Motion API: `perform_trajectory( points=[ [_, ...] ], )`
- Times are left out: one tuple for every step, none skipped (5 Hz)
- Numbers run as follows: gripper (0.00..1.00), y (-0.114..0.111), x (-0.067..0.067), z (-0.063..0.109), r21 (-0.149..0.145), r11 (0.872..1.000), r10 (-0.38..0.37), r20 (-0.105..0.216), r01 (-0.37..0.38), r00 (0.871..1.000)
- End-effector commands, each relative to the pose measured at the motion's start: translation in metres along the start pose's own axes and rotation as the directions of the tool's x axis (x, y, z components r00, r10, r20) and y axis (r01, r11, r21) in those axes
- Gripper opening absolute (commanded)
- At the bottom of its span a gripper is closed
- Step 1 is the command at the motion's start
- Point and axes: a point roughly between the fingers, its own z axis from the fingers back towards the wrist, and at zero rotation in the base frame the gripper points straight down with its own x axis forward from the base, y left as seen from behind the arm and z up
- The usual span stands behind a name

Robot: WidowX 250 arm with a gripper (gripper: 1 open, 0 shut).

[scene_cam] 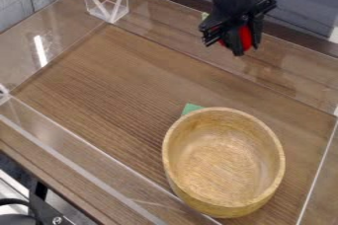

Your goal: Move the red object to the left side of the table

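My gripper (238, 39) hangs above the far right part of the table (119, 81), its black fingers shut on the red object (243, 38). Only a strip of bright red shows between the fingers; the rest of the fruit is hidden by them. The held object is in the air, well clear of the brown wood-grain top.
A round light wooden bowl (223, 162) stands at the front right, with a small flat green piece (193, 110) peeking out behind its far rim. Clear acrylic walls (53, 32) run around the table's edges, and a clear stand (106, 7) sits at the back left.
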Motion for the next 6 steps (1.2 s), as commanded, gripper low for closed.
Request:
perform_trajectory(
  points=[
    [0.00, -0.015, 0.011, 0.024, -0.072, 0.997, -0.017, 0.054, 0.021, 0.998],
    [0.00, -0.015, 0.011, 0.027, -0.072, 0.996, -0.040, 0.057, 0.044, 0.998],
    [0.00, -0.017, 0.012, 0.030, -0.072, 0.995, -0.063, 0.060, 0.067, 0.996],
    [0.00, -0.019, 0.008, 0.033, -0.070, 0.996, -0.040, 0.078, 0.046, 0.996],
    [0.00, -0.021, 0.003, 0.036, -0.068, 0.997, -0.018, 0.094, 0.024, 0.995],
    [0.00, -0.017, 0.007, 0.034, -0.066, 0.998, 0.029, 0.121, -0.021, 0.992]
  ],
)
